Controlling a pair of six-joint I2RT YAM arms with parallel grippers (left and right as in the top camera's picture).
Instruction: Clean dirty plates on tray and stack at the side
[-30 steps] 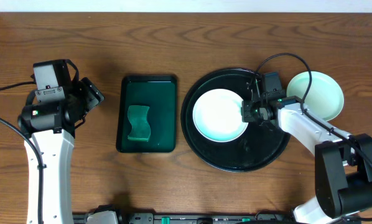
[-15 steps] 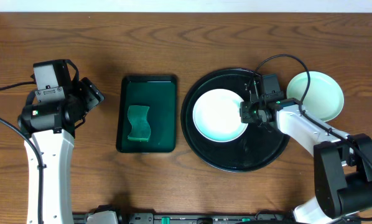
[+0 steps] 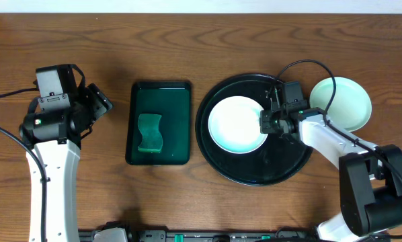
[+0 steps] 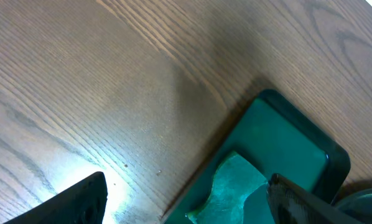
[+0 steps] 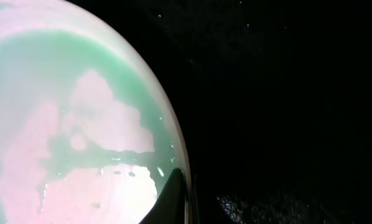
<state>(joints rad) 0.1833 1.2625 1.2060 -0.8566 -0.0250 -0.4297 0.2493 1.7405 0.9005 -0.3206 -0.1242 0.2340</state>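
Note:
One white plate (image 3: 236, 125) lies on the left half of the round black tray (image 3: 255, 173). My right gripper (image 3: 267, 122) is shut on this plate's right rim. In the right wrist view a dark finger (image 5: 168, 200) lies over the inside of the rim, and the plate (image 5: 68, 124) shows a wet pale-green film, with the black tray (image 5: 285, 93) beside it. Another pale-mint plate (image 3: 345, 101) rests on the table just right of the tray. My left gripper (image 3: 97, 106) hovers open over bare wood at the far left, holding nothing.
A rectangular dark green tray (image 3: 159, 94) sits between the arms with a green wavy sponge (image 3: 148, 132) in it. The left wrist view shows that sponge (image 4: 232, 186) between the open left gripper (image 4: 186, 202) fingers. A black cable arcs over the right arm.
The right jaws have closed the last bit onto the plate's rim. Left arm, plates and sponge have not moved.

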